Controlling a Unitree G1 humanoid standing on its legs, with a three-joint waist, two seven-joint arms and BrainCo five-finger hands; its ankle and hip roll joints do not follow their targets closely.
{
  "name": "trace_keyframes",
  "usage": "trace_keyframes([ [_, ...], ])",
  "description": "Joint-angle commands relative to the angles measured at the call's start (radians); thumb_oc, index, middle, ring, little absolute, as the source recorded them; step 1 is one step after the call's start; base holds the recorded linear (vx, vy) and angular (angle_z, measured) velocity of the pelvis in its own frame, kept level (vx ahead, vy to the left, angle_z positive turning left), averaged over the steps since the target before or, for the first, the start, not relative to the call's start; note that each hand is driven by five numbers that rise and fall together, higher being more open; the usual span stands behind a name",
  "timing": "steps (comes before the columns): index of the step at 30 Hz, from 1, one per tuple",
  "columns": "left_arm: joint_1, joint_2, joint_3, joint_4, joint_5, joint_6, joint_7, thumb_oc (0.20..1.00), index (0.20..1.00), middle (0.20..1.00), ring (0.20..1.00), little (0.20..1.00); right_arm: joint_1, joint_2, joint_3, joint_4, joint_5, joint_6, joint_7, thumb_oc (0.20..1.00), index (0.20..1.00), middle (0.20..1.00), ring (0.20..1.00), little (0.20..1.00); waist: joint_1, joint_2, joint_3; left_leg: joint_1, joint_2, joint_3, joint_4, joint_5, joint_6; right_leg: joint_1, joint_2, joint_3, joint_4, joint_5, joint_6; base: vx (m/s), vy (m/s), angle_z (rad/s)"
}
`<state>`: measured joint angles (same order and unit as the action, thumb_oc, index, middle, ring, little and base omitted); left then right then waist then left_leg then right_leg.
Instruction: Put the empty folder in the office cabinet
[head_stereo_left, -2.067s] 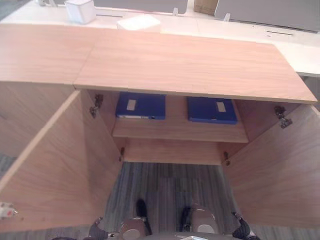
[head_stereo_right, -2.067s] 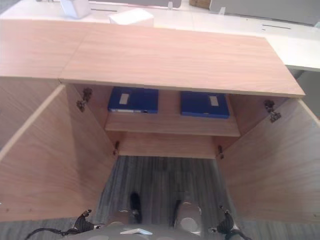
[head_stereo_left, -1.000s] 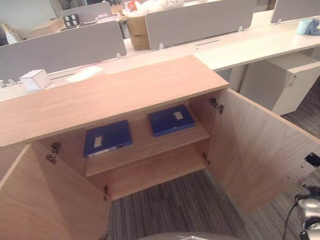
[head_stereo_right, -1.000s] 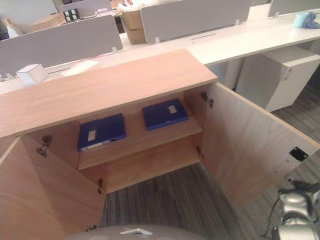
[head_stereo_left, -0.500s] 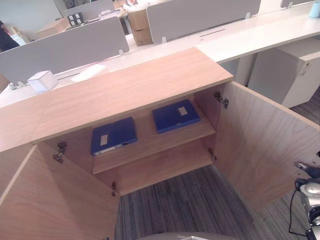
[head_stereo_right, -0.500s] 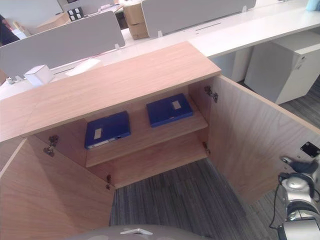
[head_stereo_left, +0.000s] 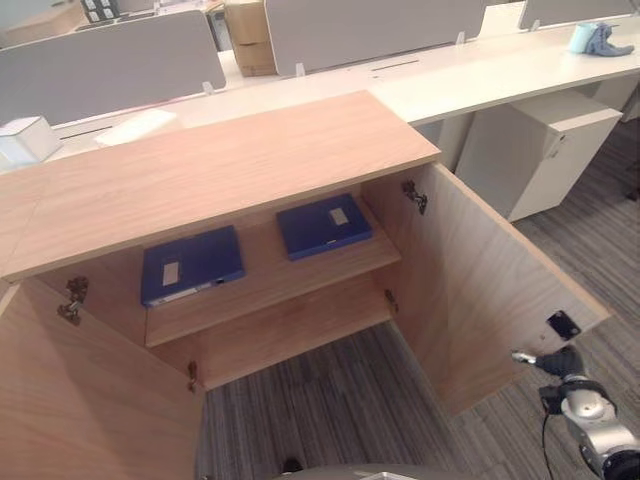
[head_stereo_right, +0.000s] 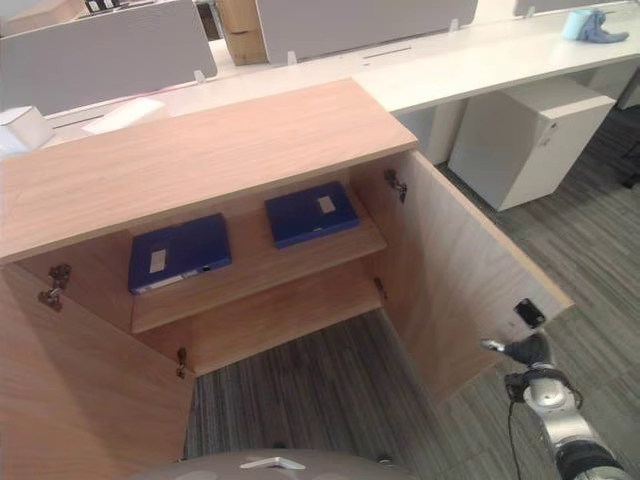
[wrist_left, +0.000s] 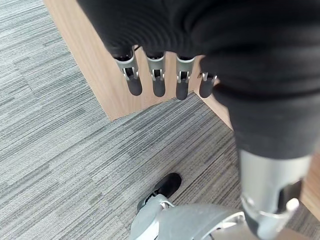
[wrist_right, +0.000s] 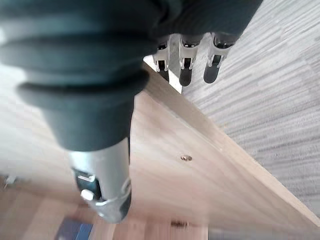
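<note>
Camera has swung rightward, right robot hand now by the open right door's edge, fingers straight, left robot hand likewise empty — both blue folders already shelved in the cabinet, so closing doors seems next.

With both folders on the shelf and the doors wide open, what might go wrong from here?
The right hand sits at the edge of the open right door; swinging the door carelessly could pinch the fingers or knock it. The right folder lies set back from the shelf's front edge, so a jolt is unlikely to slide it off.
</note>
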<state>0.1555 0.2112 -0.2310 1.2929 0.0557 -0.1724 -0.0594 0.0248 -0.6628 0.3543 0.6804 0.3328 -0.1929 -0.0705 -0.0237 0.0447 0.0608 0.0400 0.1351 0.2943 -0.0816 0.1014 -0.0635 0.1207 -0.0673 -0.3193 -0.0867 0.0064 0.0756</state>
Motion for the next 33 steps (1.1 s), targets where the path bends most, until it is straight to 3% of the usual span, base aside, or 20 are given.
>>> trace_keyframes([
  [1,-0.054,0.032,-0.012,0.038,0.030,-0.010,0.016,1.000,1.000,1.000,1.000,1.000,-0.164,0.127,0.155,-0.146,-0.111,-0.109,0.161,1.000,1.000,1.000,1.000,1.000,0.098,-0.028,-0.057,-0.074,0.032,-0.022,0.006,0.039,-0.060,-0.016,-0.060,0.033,0.004,-0.003,0.038,0.00,0.000,0.00],
  [6,-0.050,0.034,-0.005,0.031,0.033,-0.012,0.017,1.000,1.000,1.000,1.000,1.000,-0.167,0.172,0.267,-0.231,-0.101,-0.106,0.227,1.000,1.000,1.000,1.000,1.000,0.114,-0.038,-0.055,-0.078,0.029,-0.037,0.007,0.038,-0.059,-0.015,-0.064,0.022,0.005,-0.004,0.037,0.00,0.019,0.13],
  [11,-0.045,0.041,-0.003,0.028,0.028,-0.014,0.021,1.000,1.000,1.000,1.000,1.000,-0.232,0.238,0.387,-0.263,-0.100,-0.103,0.264,1.000,1.000,1.000,1.000,1.000,0.157,-0.052,-0.050,-0.095,0.016,-0.067,0.007,0.034,-0.054,-0.011,-0.075,-0.011,0.006,-0.003,0.041,0.01,0.045,0.39],
  [16,-0.043,0.058,-0.005,0.016,0.016,-0.012,0.032,1.000,1.000,1.000,1.000,1.000,-0.355,0.322,0.448,-0.193,-0.131,-0.093,0.230,1.000,1.000,1.000,1.000,1.000,0.212,-0.064,-0.047,-0.112,-0.003,-0.098,0.008,0.030,-0.047,-0.005,-0.088,-0.045,0.005,-0.002,0.045,0.02,0.050,0.34],
  [19,-0.059,0.079,0.002,0.004,-0.006,-0.010,0.066,1.000,1.000,1.000,1.000,1.000,-0.452,0.409,0.419,-0.051,-0.128,-0.087,0.164,1.000,1.000,1.000,1.000,1.000,0.257,-0.073,-0.044,-0.131,-0.017,-0.122,0.009,0.031,-0.041,-0.008,-0.097,-0.067,0.005,0.002,0.048,0.00,0.040,0.33],
  [23,-0.101,0.160,0.097,0.004,-0.081,0.000,0.123,1.000,1.000,1.000,1.000,1.000,-0.465,0.435,0.379,0.055,-0.153,-0.084,0.094,1.000,1.000,1.000,1.000,1.000,0.293,-0.076,-0.044,-0.132,-0.029,-0.135,0.007,0.029,-0.038,0.000,-0.106,-0.087,0.006,0.008,0.050,0.00,0.011,0.22],
  [24,-0.055,0.204,0.172,-0.038,-0.080,-0.028,0.199,1.000,1.000,1.000,1.000,1.000,-0.431,0.399,0.345,0.080,-0.176,-0.104,0.051,1.000,1.000,1.000,1.000,1.000,0.332,-0.086,-0.039,-0.130,-0.032,-0.150,0.009,0.030,-0.041,0.014,-0.106,-0.106,0.008,0.002,0.047,-0.02,-0.029,0.22],
  [31,0.017,0.213,0.358,-0.124,-0.150,-0.029,0.306,1.000,1.000,1.000,1.000,1.000,-0.229,0.346,0.278,0.172,-0.267,-0.091,0.044,1.000,1.000,1.000,1.000,1.000,0.347,-0.095,-0.048,-0.137,-0.006,-0.162,0.016,0.069,-0.055,0.033,-0.071,-0.119,0.005,-0.029,0.027,-0.04,-0.105,0.16],
  [33,0.018,0.243,0.437,-0.110,-0.194,-0.029,0.329,1.000,1.000,1.000,1.000,1.000,-0.160,0.346,0.240,0.245,-0.290,-0.079,0.047,1.000,1.000,1.000,1.000,1.000,0.343,-0.086,-0.034,-0.159,0.018,-0.165,0.022,0.105,-0.082,0.042,-0.048,-0.124,0.000,-0.053,0.017,-0.08,-0.113,-0.03],
])
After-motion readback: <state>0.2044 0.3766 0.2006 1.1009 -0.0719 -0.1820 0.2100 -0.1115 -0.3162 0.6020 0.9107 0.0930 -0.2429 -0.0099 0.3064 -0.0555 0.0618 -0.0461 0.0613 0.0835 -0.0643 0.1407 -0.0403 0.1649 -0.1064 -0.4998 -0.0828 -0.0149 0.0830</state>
